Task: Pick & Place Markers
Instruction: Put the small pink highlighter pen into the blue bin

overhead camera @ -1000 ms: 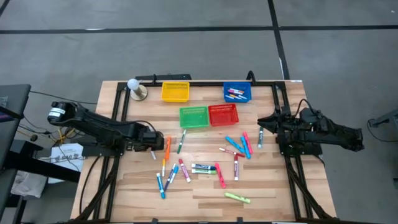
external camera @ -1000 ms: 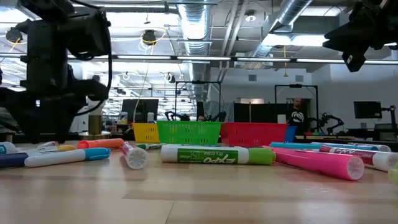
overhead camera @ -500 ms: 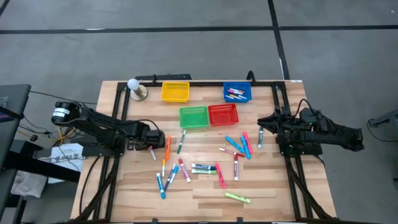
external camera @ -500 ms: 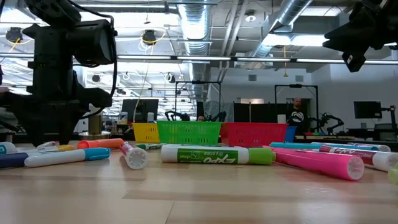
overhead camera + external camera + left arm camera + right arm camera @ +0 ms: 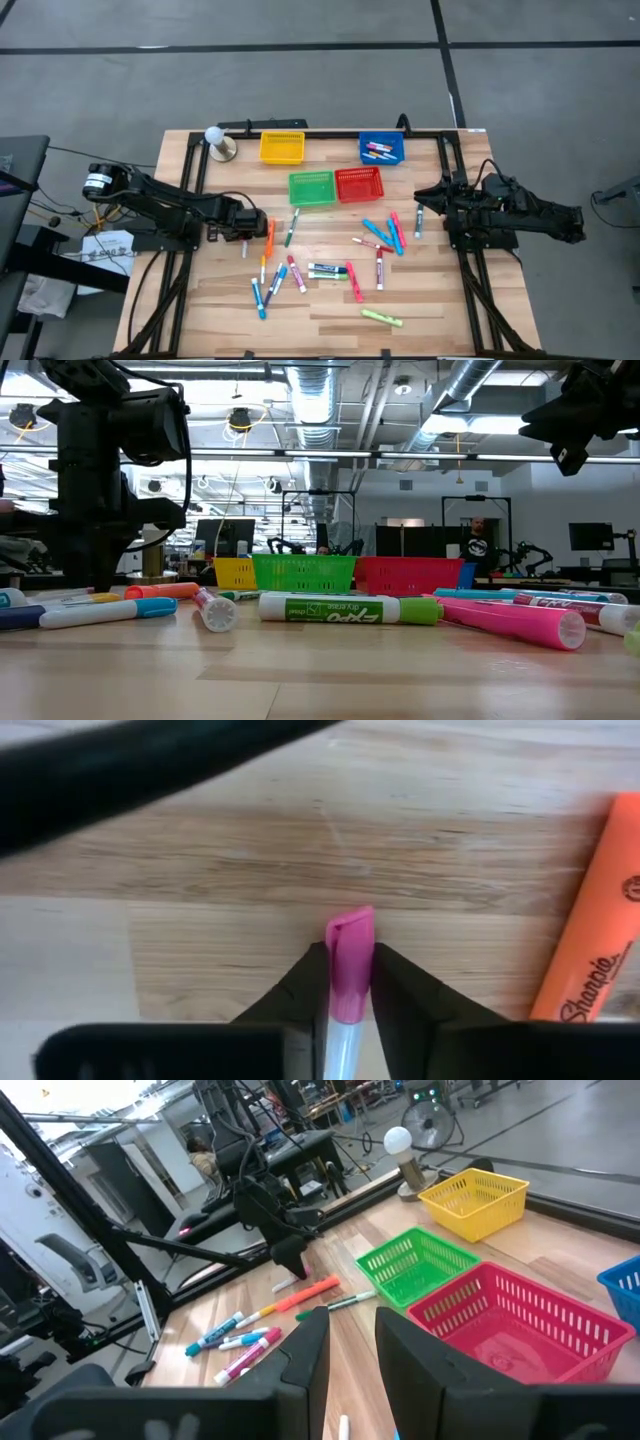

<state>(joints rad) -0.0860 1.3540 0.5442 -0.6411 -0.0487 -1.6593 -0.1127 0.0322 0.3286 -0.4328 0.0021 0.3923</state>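
The left gripper is clamped on a pink-capped marker with a white barrel, its jaws pressed to either side of the cap. The marker's long axis runs straight out between the fingers, cap end forward, low over the wooden counter, with an orange Sharpie lying beside it. Only the left wrist view shows this grip; from above, the left gripper sits at the counter's left side next to the orange Sharpie, and the held marker is hard to make out. The other markers lie scattered mid-counter at varied angles. The right gripper waits at the right edge, jaws narrowly apart around nothing.
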